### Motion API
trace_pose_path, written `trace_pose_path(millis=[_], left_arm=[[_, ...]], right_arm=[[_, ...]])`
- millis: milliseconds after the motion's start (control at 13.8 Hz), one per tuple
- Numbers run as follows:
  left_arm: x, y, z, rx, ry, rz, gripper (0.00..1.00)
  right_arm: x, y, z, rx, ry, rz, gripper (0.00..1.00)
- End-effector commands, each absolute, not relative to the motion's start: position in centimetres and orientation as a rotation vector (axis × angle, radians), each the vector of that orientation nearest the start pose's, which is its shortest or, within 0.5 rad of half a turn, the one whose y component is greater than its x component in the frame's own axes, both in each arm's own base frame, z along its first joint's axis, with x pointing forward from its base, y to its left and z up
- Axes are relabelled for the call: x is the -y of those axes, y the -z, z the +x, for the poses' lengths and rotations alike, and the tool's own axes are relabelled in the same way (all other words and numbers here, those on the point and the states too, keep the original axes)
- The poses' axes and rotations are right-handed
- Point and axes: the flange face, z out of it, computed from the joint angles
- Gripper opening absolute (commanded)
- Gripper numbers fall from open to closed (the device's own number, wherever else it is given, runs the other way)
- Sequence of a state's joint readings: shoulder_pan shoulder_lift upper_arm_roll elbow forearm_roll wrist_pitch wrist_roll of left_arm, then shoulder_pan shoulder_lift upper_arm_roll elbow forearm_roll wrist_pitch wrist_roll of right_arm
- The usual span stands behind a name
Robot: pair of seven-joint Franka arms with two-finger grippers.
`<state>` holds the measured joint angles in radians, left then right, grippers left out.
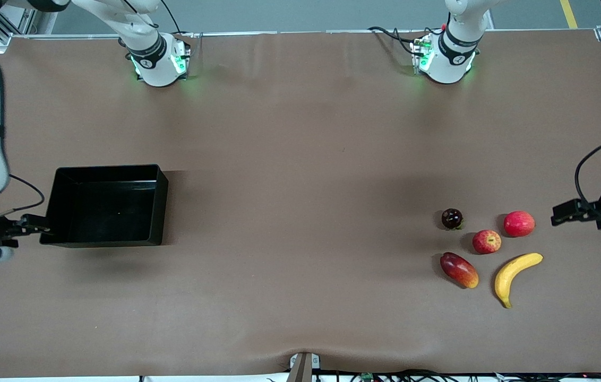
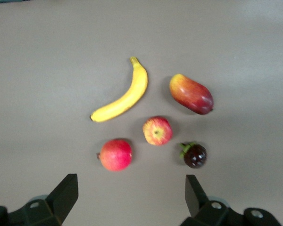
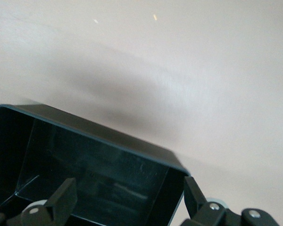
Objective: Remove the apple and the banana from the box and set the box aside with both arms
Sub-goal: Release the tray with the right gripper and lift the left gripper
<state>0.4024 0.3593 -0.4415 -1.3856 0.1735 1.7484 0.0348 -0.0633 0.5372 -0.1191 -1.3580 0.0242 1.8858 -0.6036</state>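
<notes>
The black box (image 1: 104, 207) sits toward the right arm's end of the table. My right gripper (image 1: 35, 227) is still well above the box. In the right wrist view the gripper (image 3: 127, 197) is open, with both fingers above the box (image 3: 99, 160) and neither inside it. The banana (image 1: 515, 270) and the streaked apple (image 1: 486, 241) lie toward the left arm's end. My left gripper (image 1: 560, 215) is open and empty beside the fruits. In the left wrist view the gripper (image 2: 130, 197) is short of the banana (image 2: 122, 96) and the apple (image 2: 157, 130).
A plain red round fruit (image 1: 518, 223), an oblong red-and-yellow fruit (image 1: 458, 269) and a small dark round fruit (image 1: 452, 218) lie among the task fruits. They also show in the left wrist view: red fruit (image 2: 115, 154), oblong fruit (image 2: 191, 93), dark fruit (image 2: 195, 155).
</notes>
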Motion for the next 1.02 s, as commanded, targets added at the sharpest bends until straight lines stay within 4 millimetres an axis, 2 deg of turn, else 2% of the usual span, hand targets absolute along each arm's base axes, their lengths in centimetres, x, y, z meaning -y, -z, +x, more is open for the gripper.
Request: trace_pose_path(millis=[0, 145, 218, 290, 435, 508, 580, 798, 943], left_arm=[[-2.7, -55.9, 63.7, -0.083, 0.020, -3.084, 1.00], [-3.0, -58.0, 62.7, -0.073, 0.052, -3.066, 1.00], [-3.3, -58.5, 62.6, -0.066, 0.063, -3.066, 1.00], [-3.3, -58.6, 62.4, -0.064, 0.053, -3.065, 1.00], [-2.7, -59.4, 61.2, -0.055, -0.010, -3.062, 1.00], [-2.5, -60.5, 60.5, -0.048, -0.002, -3.054, 1.00], [-2.6, -60.5, 60.1, -0.047, -0.033, -3.053, 1.00], [-1.3, -61.5, 57.8, 0.021, -0.087, -3.056, 1.00], [-1.8, -62.0, 55.9, 0.150, -0.095, -3.112, 1.00]], right_arm=[[5.6, -45.6, 71.7, 0.933, -0.014, -3.187, 1.00], [3.5, -48.3, 71.6, 0.977, 0.030, -3.186, 1.00], [3.5, -49.4, 71.4, 0.960, 0.064, -3.176, 1.00], [2.3, -49.8, 71.3, 0.949, 0.092, -3.133, 1.00], [0.4, -51.4, 69.8, 0.879, 0.012, -3.108, 1.00], [0.2, -52.8, 69.0, 0.772, 0.001, -3.115, 1.00], [0.6, -55.5, 67.6, 0.625, 0.038, -3.131, 1.00], [0.5, -57.4, 64.1, 0.251, -0.080, -3.123, 1.00], [0.9, -58.5, 61.4, 0.152, -0.097, -3.120, 1.00]])
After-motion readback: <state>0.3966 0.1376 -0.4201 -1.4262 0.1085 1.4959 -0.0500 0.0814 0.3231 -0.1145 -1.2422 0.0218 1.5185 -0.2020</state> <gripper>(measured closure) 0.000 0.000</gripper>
